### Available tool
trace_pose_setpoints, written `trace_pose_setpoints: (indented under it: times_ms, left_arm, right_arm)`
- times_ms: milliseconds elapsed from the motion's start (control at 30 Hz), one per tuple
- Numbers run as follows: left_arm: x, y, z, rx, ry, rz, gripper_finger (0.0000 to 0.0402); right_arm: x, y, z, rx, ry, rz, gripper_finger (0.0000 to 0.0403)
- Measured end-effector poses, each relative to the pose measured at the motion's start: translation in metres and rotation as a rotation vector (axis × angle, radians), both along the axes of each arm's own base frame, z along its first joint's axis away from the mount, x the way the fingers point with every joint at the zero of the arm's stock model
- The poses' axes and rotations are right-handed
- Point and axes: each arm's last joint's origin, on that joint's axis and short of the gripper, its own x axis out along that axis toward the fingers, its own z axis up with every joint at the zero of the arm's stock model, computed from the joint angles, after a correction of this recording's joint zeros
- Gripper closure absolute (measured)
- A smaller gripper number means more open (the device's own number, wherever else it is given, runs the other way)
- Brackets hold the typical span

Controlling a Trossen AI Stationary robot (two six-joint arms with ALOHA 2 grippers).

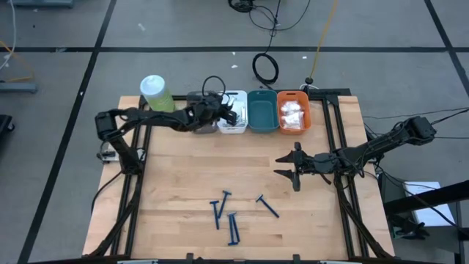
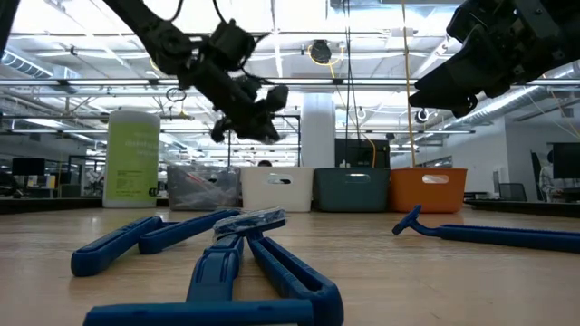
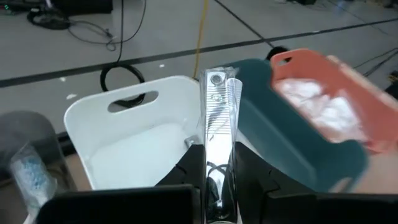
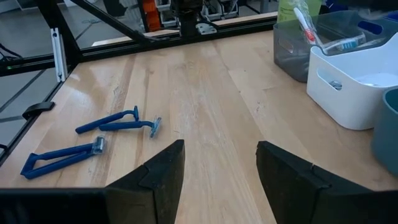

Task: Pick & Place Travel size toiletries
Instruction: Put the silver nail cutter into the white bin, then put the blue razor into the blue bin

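My left gripper (image 1: pixel 220 112) hangs above the row of bins at the table's far edge, shut on a slim silvery stick (image 3: pixel 217 118) that looks like a nail clipper. The stick's free end hangs over the white bin (image 3: pixel 124 137), close to the teal bin (image 3: pixel 292 146). Several dark blue razors (image 1: pixel 227 216) lie flat on the wood near the front edge. White pouches (image 1: pixel 292 114) fill the orange bin (image 1: pixel 293 97). My right gripper (image 1: pixel 289 167) hovers open over the table's right middle, nothing between its fingers. My left gripper pinches the silvery stick's near end (image 3: pixel 214 180) between its two fingers (image 3: pixel 180 180). The stick lies along the fingers and juts out past their tips. The fingers come from the table's left, slanting a little downward. The stick is lifted clear above the white bin.
A pale-green cylinder with a white lid (image 1: pixel 156 93) stands left of the bins. The grey bin (image 4: pixel 298 43) holds toothbrush-like sticks. Bare wood lies between the bins and the razors (image 4: pixel 118 121). Black frame rails run along both table sides.
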Motion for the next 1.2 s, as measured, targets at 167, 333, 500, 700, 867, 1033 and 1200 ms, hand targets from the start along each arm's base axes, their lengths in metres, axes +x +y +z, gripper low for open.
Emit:
trace_pose_setpoints:
  times_ms: [167,333,500,700,867,1033,1200]
  left_arm:
    - [0.003,0.008,-0.015,-0.020,0.012,0.024,0.0329]
    - [0.005,0.007,-0.015,-0.026,0.002,-0.019,0.0258]
    - [0.007,0.005,-0.015,0.002,0.020,-0.081,0.0192]
    - [0.009,-0.009,-0.002,0.017,0.002,-0.313,0.0149]
    - [0.004,-0.040,0.025,-0.055,-0.049,-0.519,0.0141]
    - [-0.009,-0.085,0.056,0.061,-0.008,-0.597,0.0140]
    - [-0.015,-0.128,0.075,0.268,-0.037,-0.601,0.0140]
  right_arm:
    - [0.000,0.000,0.000,0.001,0.000,0.000,0.0216]
    - [0.000,0.000,0.000,-0.002,0.000,0.001,0.0216]
    - [0.000,0.000,0.000,-0.002,0.001,0.001,0.0216]
    - [0.000,0.000,0.000,0.010,0.000,0.000,0.0216]
    - [0.001,0.005,-0.002,0.076,0.002,0.047,0.0216]
    - [0.015,0.030,-0.003,0.144,0.048,0.163,0.0216]
    - [0.045,0.071,-0.004,0.116,0.219,0.233,0.0229]
